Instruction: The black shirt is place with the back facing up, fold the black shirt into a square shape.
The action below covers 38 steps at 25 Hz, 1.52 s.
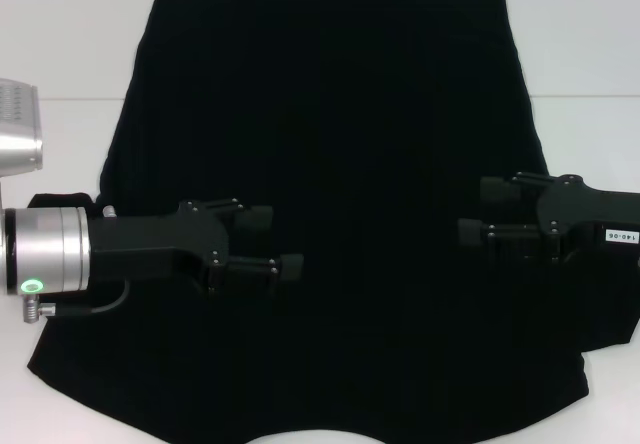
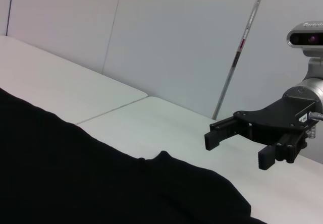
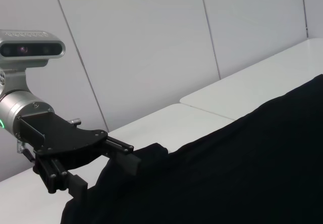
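Observation:
The black shirt (image 1: 330, 164) lies spread flat on the white table (image 1: 585, 54), its plain black side up, and fills most of the head view. My left gripper (image 1: 272, 244) hovers over the shirt's left part, open, nothing between its fingers. Over the shirt's right part my right gripper (image 1: 483, 211) points inward, also open and empty. The left wrist view shows the right gripper (image 2: 238, 149) above the table past the shirt (image 2: 101, 183) edge. In the right wrist view the left gripper (image 3: 101, 176) sits by a small raised bump of the shirt (image 3: 227, 173).
Bare white table shows left (image 1: 60, 44) and right of the shirt, with a seam line across it. A pale panelled wall (image 2: 176, 42) stands behind the table. A silver camera housing (image 1: 20, 129) sits at the head view's left edge.

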Motion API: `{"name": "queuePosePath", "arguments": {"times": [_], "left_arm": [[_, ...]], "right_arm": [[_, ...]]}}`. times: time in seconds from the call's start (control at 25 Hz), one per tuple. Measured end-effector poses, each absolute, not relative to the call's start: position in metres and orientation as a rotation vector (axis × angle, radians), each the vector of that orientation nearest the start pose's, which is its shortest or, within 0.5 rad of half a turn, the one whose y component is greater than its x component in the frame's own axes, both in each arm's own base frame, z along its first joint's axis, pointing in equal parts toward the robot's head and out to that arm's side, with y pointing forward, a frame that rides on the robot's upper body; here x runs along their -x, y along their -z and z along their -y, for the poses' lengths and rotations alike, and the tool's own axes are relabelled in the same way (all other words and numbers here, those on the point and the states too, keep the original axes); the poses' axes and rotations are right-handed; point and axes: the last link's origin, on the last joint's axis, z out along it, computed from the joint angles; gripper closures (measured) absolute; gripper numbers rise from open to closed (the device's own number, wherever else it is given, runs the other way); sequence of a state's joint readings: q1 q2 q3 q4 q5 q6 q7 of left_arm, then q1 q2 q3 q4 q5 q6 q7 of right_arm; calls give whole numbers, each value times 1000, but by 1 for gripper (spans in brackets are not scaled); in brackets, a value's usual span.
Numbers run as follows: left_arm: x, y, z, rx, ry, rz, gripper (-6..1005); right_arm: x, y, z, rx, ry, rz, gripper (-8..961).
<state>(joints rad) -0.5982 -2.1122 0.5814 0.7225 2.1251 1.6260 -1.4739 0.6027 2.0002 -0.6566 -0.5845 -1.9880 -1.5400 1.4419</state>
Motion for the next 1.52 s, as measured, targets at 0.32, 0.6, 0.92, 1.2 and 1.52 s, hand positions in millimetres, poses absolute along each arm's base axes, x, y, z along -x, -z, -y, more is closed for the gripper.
{"name": "queuePosePath", "arguments": {"times": [0.32,0.6,0.92,1.2,1.52], "left_arm": [[242,-2,-339,2774,702,658,91],[250,-9,-348,2653,720,865,92],[299,-41,-360,2203,646,1463,92],[333,-68,-344,1989,550,1635,93],[358,-91,-328,1836,433,1740,93]], "right_arm": [[-258,-23,-355,2692,-707,-674,56],[-258,-24,-359,2673,-706,-673,56],[-253,-24,-364,2665,-710,-657,55],[-250,-22,-368,2658,-704,-653,55],[-248,-26,-373,2651,-700,-651,55]]}}
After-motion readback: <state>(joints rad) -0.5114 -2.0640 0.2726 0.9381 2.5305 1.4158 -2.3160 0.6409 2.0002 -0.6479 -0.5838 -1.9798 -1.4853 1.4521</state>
